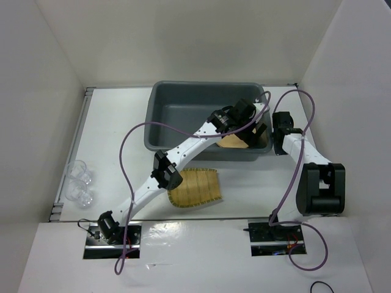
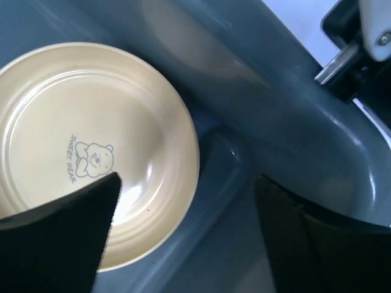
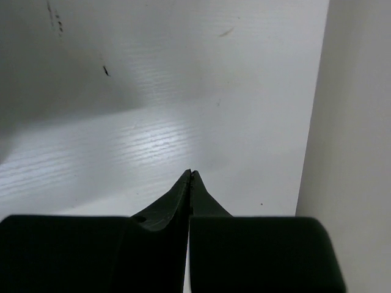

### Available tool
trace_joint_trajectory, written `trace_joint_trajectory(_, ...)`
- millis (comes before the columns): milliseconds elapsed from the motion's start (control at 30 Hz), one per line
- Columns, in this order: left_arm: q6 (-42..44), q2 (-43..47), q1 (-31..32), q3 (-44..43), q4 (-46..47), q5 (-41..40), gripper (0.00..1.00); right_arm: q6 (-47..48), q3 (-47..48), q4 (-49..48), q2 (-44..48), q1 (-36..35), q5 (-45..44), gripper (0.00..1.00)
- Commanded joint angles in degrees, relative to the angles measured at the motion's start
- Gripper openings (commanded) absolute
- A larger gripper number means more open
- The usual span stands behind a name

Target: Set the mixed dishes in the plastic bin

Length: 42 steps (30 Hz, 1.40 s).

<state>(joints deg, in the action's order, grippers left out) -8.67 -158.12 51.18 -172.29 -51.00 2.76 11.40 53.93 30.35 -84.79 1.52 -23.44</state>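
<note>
The left gripper [image 2: 183,244] is hovering, fingers spread wide, over a tan plate [image 2: 91,152] lying in the near right corner of the grey bin [image 2: 275,122], likely needing a straight lift clear of the rim, while the right gripper [image 3: 190,177] is sitting pinched together.

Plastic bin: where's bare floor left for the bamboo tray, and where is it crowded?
In the plastic bin, the left half and far side show bare floor, bordered by its left and far walls. Its near right corner is crowded: the plate lies there with the left gripper open over it.
</note>
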Motion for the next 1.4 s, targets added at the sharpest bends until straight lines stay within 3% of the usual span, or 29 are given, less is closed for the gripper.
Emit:
trace_joint_trajectory(0, -0.6, 0.0, 0.7, -1.6, 0.0, -0.5, 1.0, -2.3, -0.8, 2.2, 3.1, -0.5, -4.7, 0.0)
trace_joint_trajectory(67, -0.6, 1.2, 1.2, -1.6, -1.1, -4.4, 1.0, -2.3, -0.8, 1.6, 3.7, -0.5, -5.2, 0.0)
trace_joint_trajectory(200, -4.2, 6.1, 1.2, -3.8, -6.7, -25.4, 1.0, -3.4, -2.3, -0.6, 3.7, -1.0, -8.7, 0.0)
trace_joint_trajectory(233, -6.7, 7.0, 1.2, -3.8, -9.9, -35.7, 1.0, -4.1, -2.3, -1.2, 3.7, -1.0, -10.1, 0.0)
trace_joint_trajectory(300, -10.4, 10.6, -0.8, -4.8, -15.3, -41.9, 1.0, -4.6, -2.9, -1.2, 3.7, -1.0, -11.3, 0.0)
trace_joint_trajectory(367, -23.1, 15.2, -4.8, -6.7, -20.9, -36.0, 1.0, -5.2, -2.9, -1.7, 3.7, -1.0, -12.3, 0.0)
trace_joint_trajectory(400, -28.1, 16.8, -11.4, -6.7, -23.6, -29.5, 1.0, -5.2, -2.9, -1.7, 3.7, -1.0, -12.3, 0.0)
trace_joint_trajectory(433, -31.8, 19.0, -13.9, -5.0, -23.6, -17.0, 1.0, -5.2, -2.9, -1.7, 3.7, -1.0, -12.3, 0.0)
trace_joint_trajectory(500, -32.9, 24.6, -15.1, -0.3, -23.6, -16.5, 1.0, -5.7, -2.9, -1.7, 3.7, -1.0, -13.6, 0.0)
trace_joint_trajectory(567, -31.0, 29.7, -12.3, 2.1, -23.6, -23.1, 1.0, -5.7, -2.9, -1.7, 5.0, -1.0, -14.3, 0.0)
trace_joint_trajectory(700, -36.7, 39.3, -9.2, 19.1, -23.6, -25.2, 1.0, -4.5, -3.5, -1.7, 6.7, -1.5, -13.6, 0.0)
trace_joint_trajectory(733, -39.0, 44.3, -9.2, 28.0, -23.6, -25.9, 1.0, -4.5, -3.5, -0.7, 7.4, -1.5, -13.6, 0.0)
trace_joint_trajectory(800, -43.4, 49.4, -8.5, 36.4, -22.0, -26.4, 1.0, -4.5, -6.3, 0.6, 8.9, -3.1, -15.4, 0.0)
trace_joint_trajectory(833, -43.4, 55.4, -7.3, 46.4, -20.3, -27.3, 1.0, -4.5, -7.8, 0.6, 10.5, -3.7, -16.1, 0.0)
trace_joint_trajectory(933, -45.6, 70.0, -6.1, 64.8, -3.6, -24.8, 1.0, -4.5, -8.4, 1.1, 12.3, -3.7, -16.7, 0.0)
trace_joint_trajectory(967, -49.1, 73.5, -6.1, 76.6, -0.9, -21.3, 1.0, -5.1, -8.4, 0.0, 12.8, -4.5, -18.5, 0.0)
trace_joint_trajectory(1100, -58.8, 87.6, -6.1, 98.1, 5.3, -14.6, 1.0, -6.9, -9.5, -1.5, 12.3, -8.6, -22.2, 0.0)
trace_joint_trajectory(1367, -58.2, 90.5, -5.6, 114.9, 12.9, -2.7, 1.0, -7.4, -10.0, -2.0, 11.7, -12.1, -22.8, 0.0)
